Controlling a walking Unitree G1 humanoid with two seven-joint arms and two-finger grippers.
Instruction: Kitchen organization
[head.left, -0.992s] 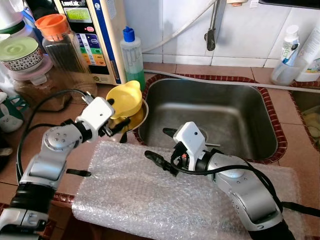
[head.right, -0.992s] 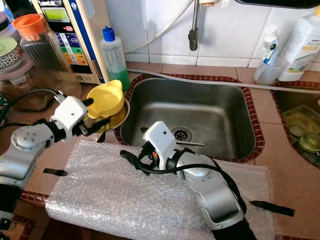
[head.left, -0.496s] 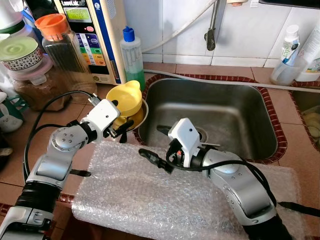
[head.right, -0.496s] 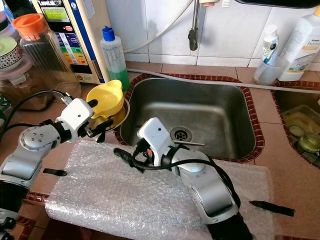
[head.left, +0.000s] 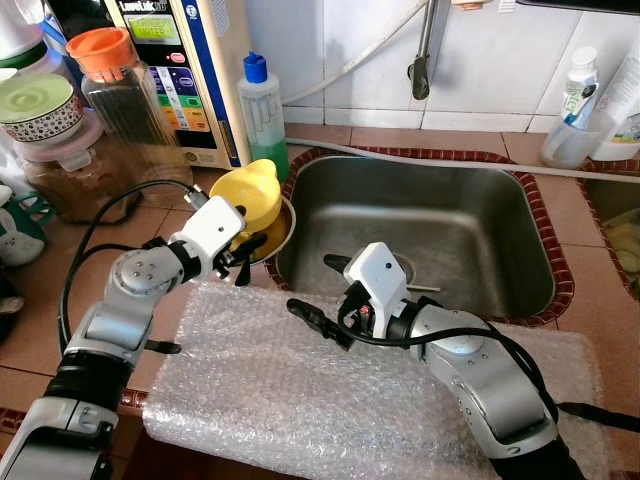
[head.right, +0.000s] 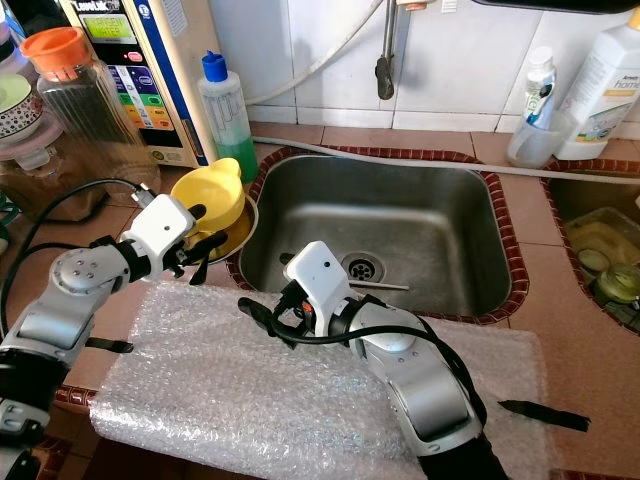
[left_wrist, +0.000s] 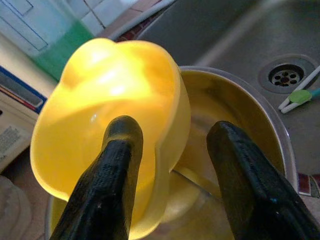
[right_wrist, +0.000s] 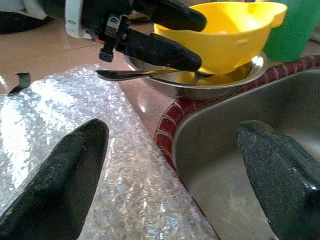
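A yellow plastic bowl (head.left: 250, 190) sits tilted inside a shallow steel bowl (head.left: 283, 232) on the counter at the sink's front-left corner. My left gripper (left_wrist: 172, 127) is open and straddles the yellow bowl's near wall, one finger (left_wrist: 117, 165) against the bowl and the other over the steel bowl. A metal spoon (right_wrist: 135, 74) lies in the steel bowl under those fingers. My right gripper (head.left: 312, 287) is open with nothing in it, low over the bubble wrap sheet (head.left: 300, 400) by the sink's front edge, pointing toward the bowls.
The steel sink (head.left: 430, 200) holds a thin brush (left_wrist: 300, 95) near its drain. A green soap bottle (head.left: 262, 110), a water purifier (head.left: 185, 70), an orange-lidded jar (head.left: 120, 90) and stacked containers crowd the back left. Bottles (head.left: 580, 100) stand at the back right.
My left gripper has crept forward and closed in around the yellow bowl's wall. My right gripper swung a little left, then came back.
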